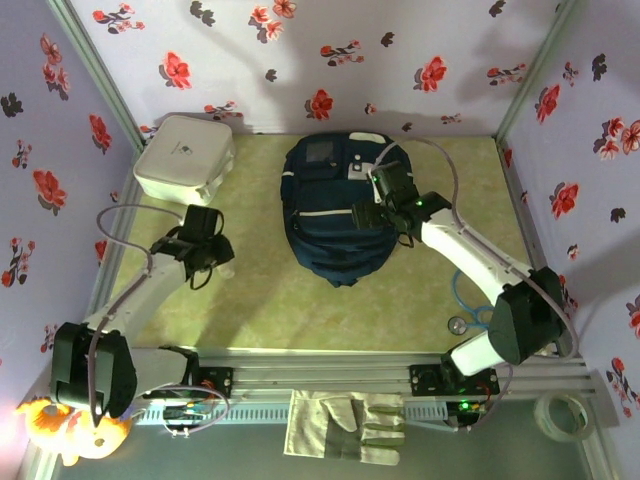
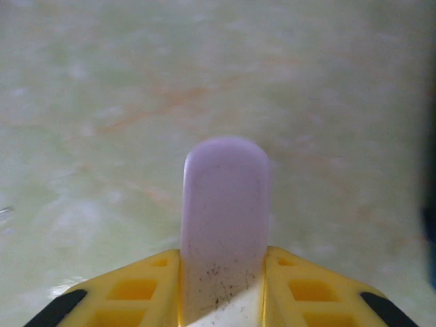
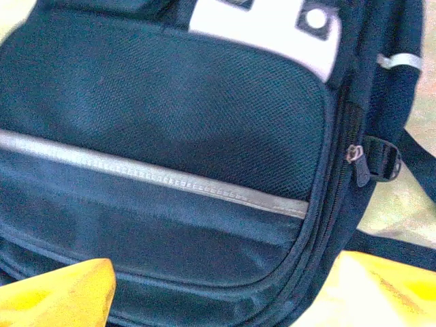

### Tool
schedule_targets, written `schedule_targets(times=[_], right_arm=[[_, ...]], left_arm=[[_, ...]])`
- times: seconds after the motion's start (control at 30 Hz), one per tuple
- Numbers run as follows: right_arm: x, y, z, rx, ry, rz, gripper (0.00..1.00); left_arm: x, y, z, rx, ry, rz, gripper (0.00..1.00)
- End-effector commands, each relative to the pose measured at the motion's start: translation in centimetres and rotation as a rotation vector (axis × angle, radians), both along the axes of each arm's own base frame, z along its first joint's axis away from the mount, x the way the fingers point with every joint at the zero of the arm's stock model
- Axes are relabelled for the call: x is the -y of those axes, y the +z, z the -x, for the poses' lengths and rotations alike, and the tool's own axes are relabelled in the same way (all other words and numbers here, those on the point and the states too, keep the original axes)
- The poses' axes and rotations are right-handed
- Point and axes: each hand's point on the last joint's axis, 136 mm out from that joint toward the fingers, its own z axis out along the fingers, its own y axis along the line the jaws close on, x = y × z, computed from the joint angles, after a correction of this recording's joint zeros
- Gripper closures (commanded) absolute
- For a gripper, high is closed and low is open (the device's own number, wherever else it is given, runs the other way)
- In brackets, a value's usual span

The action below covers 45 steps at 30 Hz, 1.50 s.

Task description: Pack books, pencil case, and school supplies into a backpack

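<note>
eraser in l gripper (image 2: pixel 221 255); r gripper (image 3: pixel 225 286) wide over backpack (image 3: pixel 170 129).

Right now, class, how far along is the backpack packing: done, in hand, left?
Done: nothing I can confirm; the backpack hides its contents. In hand: the left gripper clamps the eraser; the right gripper hangs open over the backpack. Left: getting the eraser inside.

The navy backpack (image 1: pixel 335 220) lies flat on the desk (image 1: pixel 270 295), front up, pale-striped. The pale-pink eraser sits clamped in the left claw (image 2: pixel 221 259).
</note>
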Motion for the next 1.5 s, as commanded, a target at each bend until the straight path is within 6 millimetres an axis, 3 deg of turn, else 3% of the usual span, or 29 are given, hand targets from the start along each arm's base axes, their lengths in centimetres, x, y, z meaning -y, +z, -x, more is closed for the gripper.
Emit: schedule_targets(times=[0.0,0.13,0.27,0.5,0.7,0.8,1.0,1.2,1.47], right_arm=[[-1.9,-0.6,1.6,-0.041,0.299,0.098,0.17],[-3.1,-1.6,2.6,-0.066,0.484,0.167,0.22],[-2.9,-2.9,2.3,-0.108,0.548,0.276,0.30],[-2.7,-5.2,1.3,-0.170,0.604,0.418,0.36],[-1.8,-6.1,-0.7,-0.122,0.586,0.535,0.51],[-2.1,-5.3,-0.9,-0.092,0.597,0.529,0.56],[-3.1,-3.2,-0.8,-0.028,0.606,0.464,0.75],[-4.9,-0.6,-0.1,0.031,0.605,0.318,0.77],[-6.8,3.2,-2.4,0.158,0.407,0.155,0.93]], left_arm=[[3.2,2.0,-1.1,0.049,-0.099,0.051,0.72],[5.9,2.8,-1.6,0.065,-0.165,0.105,0.71],[7.0,3.1,-1.8,0.073,-0.191,0.120,0.71],[7.7,3.2,-1.8,0.079,-0.216,0.127,0.71],[7.7,3.4,-1.8,0.084,-0.219,0.125,0.71],[7.7,3.3,-1.8,0.080,-0.220,0.123,0.71],[7.7,3.4,-1.8,0.086,-0.217,0.126,0.72],[7.7,4.1,-1.8,0.102,-0.222,0.132,0.72],[8.4,5.7,-1.8,0.153,-0.233,0.190,0.72]])
